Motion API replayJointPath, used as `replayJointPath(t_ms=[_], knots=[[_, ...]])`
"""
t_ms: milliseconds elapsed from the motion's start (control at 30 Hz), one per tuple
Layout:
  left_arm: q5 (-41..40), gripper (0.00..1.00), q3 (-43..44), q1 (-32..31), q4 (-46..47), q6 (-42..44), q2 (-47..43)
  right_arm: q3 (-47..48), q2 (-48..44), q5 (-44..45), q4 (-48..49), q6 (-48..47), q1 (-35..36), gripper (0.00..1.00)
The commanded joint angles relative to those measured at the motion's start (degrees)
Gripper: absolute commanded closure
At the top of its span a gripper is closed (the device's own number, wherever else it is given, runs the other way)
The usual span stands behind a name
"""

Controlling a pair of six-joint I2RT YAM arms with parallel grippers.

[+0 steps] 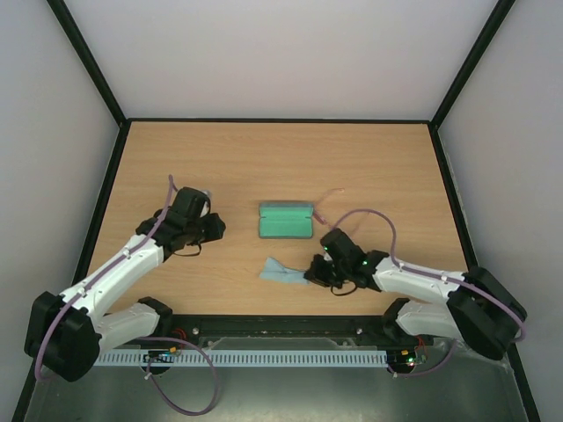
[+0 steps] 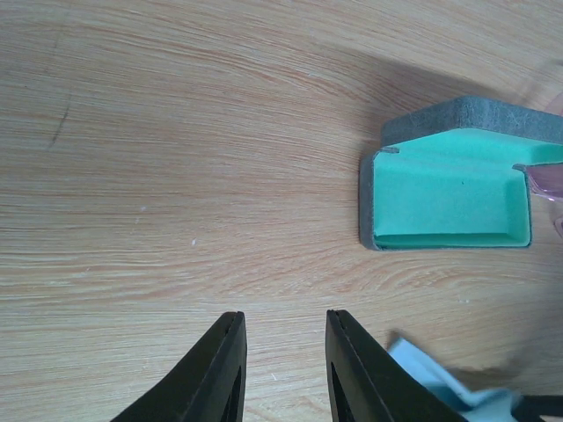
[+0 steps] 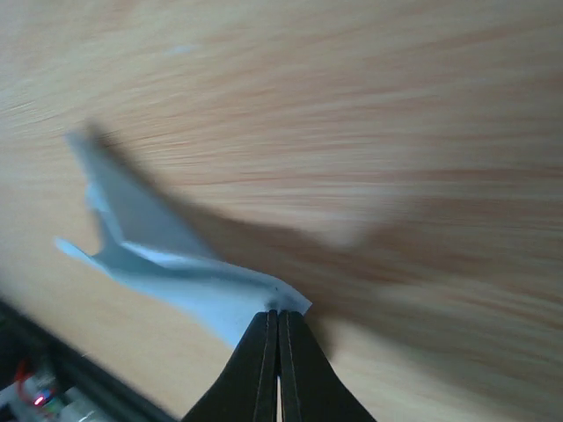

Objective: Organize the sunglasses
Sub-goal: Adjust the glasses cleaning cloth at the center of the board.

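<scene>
The pink translucent sunglasses (image 1: pixel 327 204) lie just right of the open grey-blue case (image 1: pixel 286 221); only their edge shows in the left wrist view (image 2: pixel 547 180), at the right end of the case (image 2: pixel 449 198). My right gripper (image 1: pixel 312 274) is shut on a corner of the pale blue cloth (image 1: pixel 281 271) in front of the case. The right wrist view shows its fingers (image 3: pixel 278 312) pinching the cloth (image 3: pixel 176 268), which hangs crumpled just above the table. My left gripper (image 1: pixel 217 227) is open and empty left of the case, its fingertips (image 2: pixel 283 316) over bare wood.
The wooden table (image 1: pixel 176 158) is walled by black rails and pale panels. A black rail with cable tray (image 1: pixel 281 356) runs along the near edge between the arm bases.
</scene>
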Motion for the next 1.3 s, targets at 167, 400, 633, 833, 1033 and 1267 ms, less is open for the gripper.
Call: replayJointPath(t_ms=[167, 400, 633, 833, 1033, 1267], knots=[[0.09, 0.71, 1.61, -4.33, -0.45, -1.29, 2.42, -8.32, -8.9, 5.46, -4.35, -3.86, -8.47, 0.99], [-0.99, 0.72, 0.83, -8.28, 1.44, -3.63, 4.14, -5.57, -9.16, 6.8, -7.18, -6.88, -10.33, 0.99], [-1.87, 0.71, 1.07, -12.7, 2.54, -5.56, 6.16, -6.43, -4.98, 5.87, -6.0, -8.82, -10.59, 0.99], [-2.49, 0.71, 1.03, -14.28, 2.99, -6.31, 7.26, -3.34, -5.3, 0.76, -5.57, -9.53, -10.59, 0.99], [-1.77, 0.7, 2.22, -11.37, 0.66, -5.38, 2.67, 9.01, -4.72, -6.57, -10.5, -10.53, -10.5, 0.99], [1.0, 0.69, 5.82, -6.2, -4.09, -3.23, -5.13, 17.3, -0.47, -10.04, -8.47, -4.15, -7.02, 0.99]])
